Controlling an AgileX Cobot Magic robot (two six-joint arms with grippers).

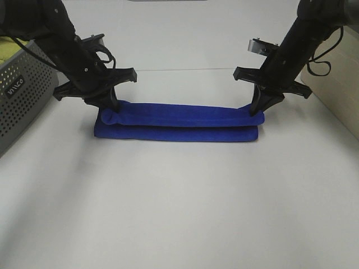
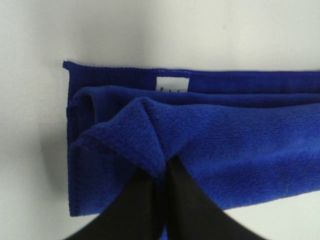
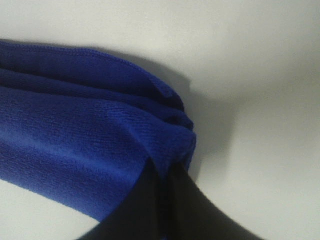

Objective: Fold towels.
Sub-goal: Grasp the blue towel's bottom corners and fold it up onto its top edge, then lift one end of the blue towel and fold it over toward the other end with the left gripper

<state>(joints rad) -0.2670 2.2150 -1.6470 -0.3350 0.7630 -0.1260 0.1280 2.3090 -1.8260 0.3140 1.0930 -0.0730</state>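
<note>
A royal-blue plush towel [image 1: 179, 122] lies on the white table, folded lengthwise into a long narrow strip. My left gripper [image 1: 110, 107] is shut on the top layer at the towel's left end. In the left wrist view the black fingers [image 2: 187, 200] pinch a raised corner of the towel [image 2: 240, 145], and a small white tag [image 2: 172, 84] shows on the layer under it. My right gripper [image 1: 257, 109] is shut on the top layer at the right end. In the right wrist view its fingers [image 3: 150, 205] pinch the towel's corner [image 3: 90, 145].
A grey perforated basket [image 1: 22, 92] with something yellow in it stands at the left edge, close to the left arm. A pale wooden box [image 1: 336, 95] stands at the right edge. The white table [image 1: 179, 207] stretches toward the front.
</note>
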